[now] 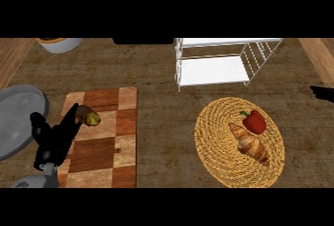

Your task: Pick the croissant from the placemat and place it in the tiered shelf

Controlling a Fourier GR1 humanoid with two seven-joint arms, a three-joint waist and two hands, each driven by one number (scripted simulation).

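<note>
Croissant (250,144) on placemat (240,142), long axis diagonal, lying down-left of the nearer right hand (323,93), finger state indiscernible; left hand (55,137) relaxed, well apart

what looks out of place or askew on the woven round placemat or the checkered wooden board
Nothing looks spilled or damaged. The golden croissant lies flat on the woven round placemat, touching or nearly touching a red bell pepper. A small yellow-brown item sits on the checkered wooden board by the left hand. The white wire tiered shelf stands upright.
</note>
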